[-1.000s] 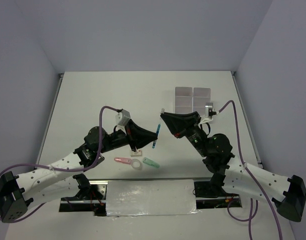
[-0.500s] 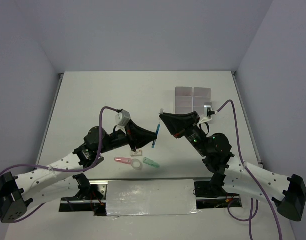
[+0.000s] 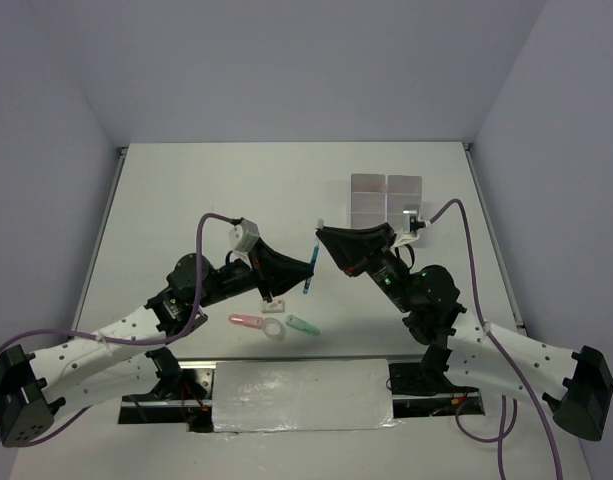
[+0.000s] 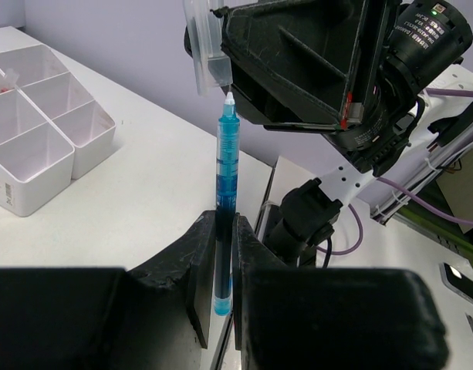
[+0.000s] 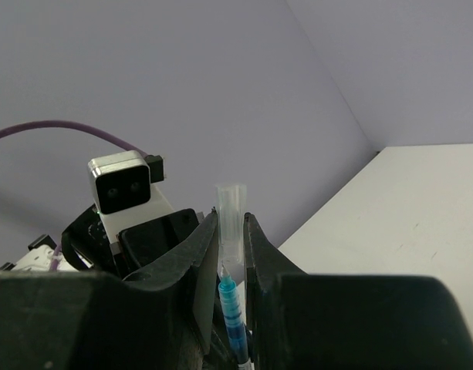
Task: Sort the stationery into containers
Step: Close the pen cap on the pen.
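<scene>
My left gripper (image 3: 308, 270) is shut on a thin blue pen (image 3: 310, 268), which stands tip up between the jaws in the left wrist view (image 4: 224, 208). My right gripper (image 3: 324, 235) is shut on a clear pen cap (image 5: 230, 216) and holds it just above the pen's white tip (image 4: 229, 98); the cap also shows in the left wrist view (image 4: 207, 46). The blue pen rises below the right jaws (image 5: 234, 324). The white compartment block (image 3: 386, 198) sits at the far right and also shows in the left wrist view (image 4: 35, 146).
On the table in front of the left arm lie a pink piece (image 3: 248, 321), a clear ring (image 3: 274, 329), a green piece (image 3: 303, 325) and a small white eraser (image 3: 277, 303). A silver strip (image 3: 301, 395) covers the near edge between the arm bases.
My right gripper has edged left toward the left gripper, bringing the clear cap closer to the pen's tip. The left arm has hardly moved.
</scene>
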Controlling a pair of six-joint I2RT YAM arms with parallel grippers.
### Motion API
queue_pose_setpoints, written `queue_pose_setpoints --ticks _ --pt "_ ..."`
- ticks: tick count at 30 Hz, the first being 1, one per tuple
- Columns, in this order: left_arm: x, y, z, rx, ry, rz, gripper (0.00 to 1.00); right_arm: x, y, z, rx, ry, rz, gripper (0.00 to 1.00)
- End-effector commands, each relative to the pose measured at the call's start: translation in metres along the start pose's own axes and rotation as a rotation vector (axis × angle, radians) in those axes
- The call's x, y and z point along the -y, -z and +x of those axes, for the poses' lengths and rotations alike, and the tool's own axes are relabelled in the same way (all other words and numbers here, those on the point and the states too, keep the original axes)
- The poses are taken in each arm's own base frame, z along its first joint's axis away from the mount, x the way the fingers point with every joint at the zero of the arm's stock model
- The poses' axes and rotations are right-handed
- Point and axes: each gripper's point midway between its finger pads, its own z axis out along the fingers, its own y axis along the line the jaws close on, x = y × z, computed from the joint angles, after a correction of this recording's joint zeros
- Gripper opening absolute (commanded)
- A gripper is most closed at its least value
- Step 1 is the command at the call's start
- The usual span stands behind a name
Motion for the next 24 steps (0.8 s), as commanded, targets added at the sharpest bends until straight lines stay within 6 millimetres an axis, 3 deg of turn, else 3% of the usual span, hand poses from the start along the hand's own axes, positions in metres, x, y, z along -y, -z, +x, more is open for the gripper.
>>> queue_pose_setpoints --ticks 1,15,24 --pt "0.007 -0.001 -0.018 0.058 -0.053 0.020 0.00 -0.016 -0.004 -0.009 0.022 -0.006 -0.055 0.00" --pt "0.002 -0.001 -0.015 0.060 -0.044 0.000 0.00 -0.018 -0.002 -0.012 0.032 0.003 -0.062 0.00" --pt "-0.002 0.004 -0.034 0.138 -0.045 -0.048 0.00 -0.007 0.001 0.006 0.007 -0.002 -0.054 0.00"
